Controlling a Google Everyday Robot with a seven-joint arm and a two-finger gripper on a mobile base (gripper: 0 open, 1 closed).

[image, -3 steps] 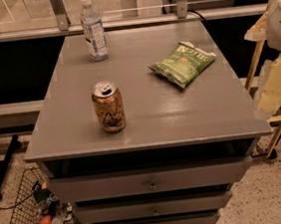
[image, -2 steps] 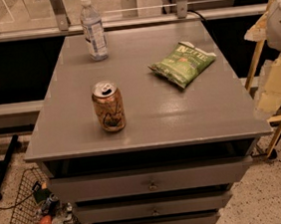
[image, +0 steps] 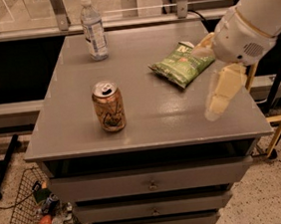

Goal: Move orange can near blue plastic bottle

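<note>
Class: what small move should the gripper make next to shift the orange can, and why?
Probably move the gripper across toward the orange can: it hangs over the table's right side, beside the green chip bag, while the can stands untouched near the front.

Count of items on record:

Gripper: one, at the right side of the cabinet top, with two pale fingers spread apart.

Orange can: one, well to the left of the gripper as seen.

Blue plastic bottle: one, far beyond the gripper and to its left.

Green chip bag: one, just beside the gripper's upper finger.

Cabinet: one, with three drawers below the gripper.

Wire basket: one, on the floor, low and far left of the gripper. The number of items in it cannot be told.
</note>
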